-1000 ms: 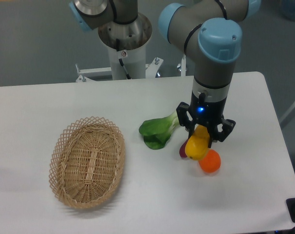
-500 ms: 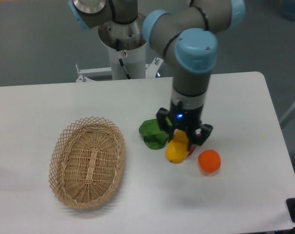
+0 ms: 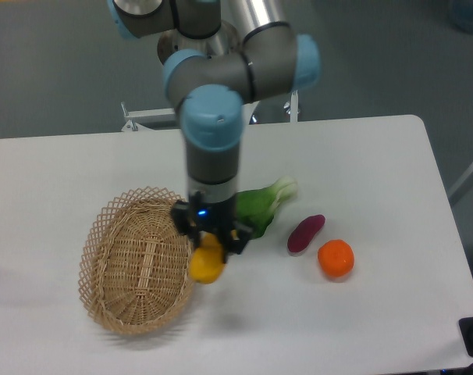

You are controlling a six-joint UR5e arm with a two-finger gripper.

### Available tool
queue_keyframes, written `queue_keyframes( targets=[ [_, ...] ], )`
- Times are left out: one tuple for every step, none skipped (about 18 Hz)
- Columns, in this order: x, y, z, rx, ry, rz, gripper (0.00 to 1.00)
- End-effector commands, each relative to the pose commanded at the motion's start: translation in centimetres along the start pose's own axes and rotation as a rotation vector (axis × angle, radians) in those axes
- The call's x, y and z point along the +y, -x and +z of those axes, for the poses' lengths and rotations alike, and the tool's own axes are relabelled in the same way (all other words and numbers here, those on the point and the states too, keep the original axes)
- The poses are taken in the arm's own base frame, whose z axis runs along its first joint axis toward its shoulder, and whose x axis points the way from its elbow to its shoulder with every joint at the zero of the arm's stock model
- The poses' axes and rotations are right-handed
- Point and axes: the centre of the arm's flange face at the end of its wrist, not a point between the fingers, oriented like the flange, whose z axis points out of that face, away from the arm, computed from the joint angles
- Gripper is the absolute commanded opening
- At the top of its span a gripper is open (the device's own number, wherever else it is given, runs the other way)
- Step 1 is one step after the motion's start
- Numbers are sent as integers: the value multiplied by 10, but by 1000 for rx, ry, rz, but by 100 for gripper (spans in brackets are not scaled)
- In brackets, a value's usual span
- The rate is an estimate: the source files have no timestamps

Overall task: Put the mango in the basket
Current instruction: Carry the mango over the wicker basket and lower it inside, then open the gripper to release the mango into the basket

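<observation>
Fingers of the gripper (image 3: 208, 237) were clamped on the mango (image 3: 207, 263), which hung below them with its yellow-orange body over the basket's (image 3: 112, 235) right rim, at about three o'clock of the wicker oval. Whether the fruit touched the rim could not be told. At one o'clock from the mango lay a leafy green vegetable (image 3: 260, 205), partly behind the arm. A dark purple vegetable (image 3: 306, 233) lay at three o'clock from the gripper, and a round orange (image 3: 336, 258) sat just beside it, at its four o'clock, on the white table (image 3: 377, 156).
</observation>
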Motion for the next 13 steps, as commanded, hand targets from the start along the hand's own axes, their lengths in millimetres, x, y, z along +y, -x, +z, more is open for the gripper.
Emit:
queue_keyframes(
  targets=[
    [-2, -9, 10, 7, 7, 0, 55],
    [-6, -19, 17, 11, 6, 8, 55],
    [-10, -27, 22, 13, 4, 14, 55],
    [-13, -34, 26, 13, 0, 16, 55],
    [-16, -44, 36, 18, 2, 25, 55],
    [-16, -51, 45, 25, 12, 35, 55],
    [-16, -55, 56, 31, 21, 40, 55],
    [-16, -57, 65, 38, 32, 45, 55],
    [-19, -56, 70, 40, 36, 46, 55],
    [-21, -60, 75, 42, 38, 55, 56],
    [-23, -68, 81, 46, 40, 65, 58],
    [-23, -71, 83, 47, 41, 68, 60],
    [-22, -71, 84, 47, 42, 70, 61]
  ],
)
